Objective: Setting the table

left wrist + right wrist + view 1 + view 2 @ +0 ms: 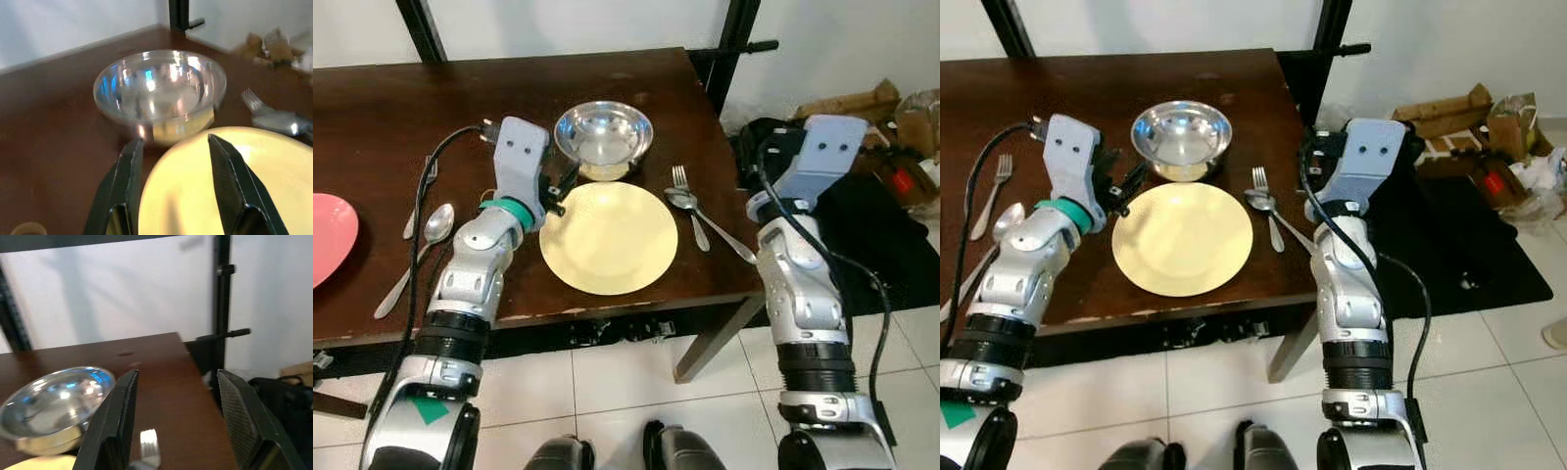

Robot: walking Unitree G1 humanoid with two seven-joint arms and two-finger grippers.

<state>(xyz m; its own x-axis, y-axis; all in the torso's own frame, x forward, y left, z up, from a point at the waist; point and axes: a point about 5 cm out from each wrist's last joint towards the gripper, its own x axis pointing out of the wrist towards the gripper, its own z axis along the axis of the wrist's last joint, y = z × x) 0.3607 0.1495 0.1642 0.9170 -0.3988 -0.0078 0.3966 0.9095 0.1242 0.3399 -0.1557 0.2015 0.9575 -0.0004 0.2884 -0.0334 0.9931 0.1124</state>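
Note:
A round yellow plate (609, 237) lies near the front edge of the dark wooden table (391, 108). A shiny steel bowl (603, 135) stands right behind the plate, at its far rim. To the plate's right lie a fork (689, 204) and a spoon (710, 227), the spoon across the fork. My left gripper (173, 142) hovers open over the plate's left rim, pointing at the bowl, with nothing between its fingers. My right gripper (176, 374) is open and empty off the table's right edge, near the fork and spoon.
A pink plate (328, 235) sits at the far left of the table, with another fork (421, 201) and spoon (416, 257) beside it. A black bag (862, 220) and cardboard boxes (862, 98) lie on the floor to the right. Black posts (734, 44) stand behind the table.

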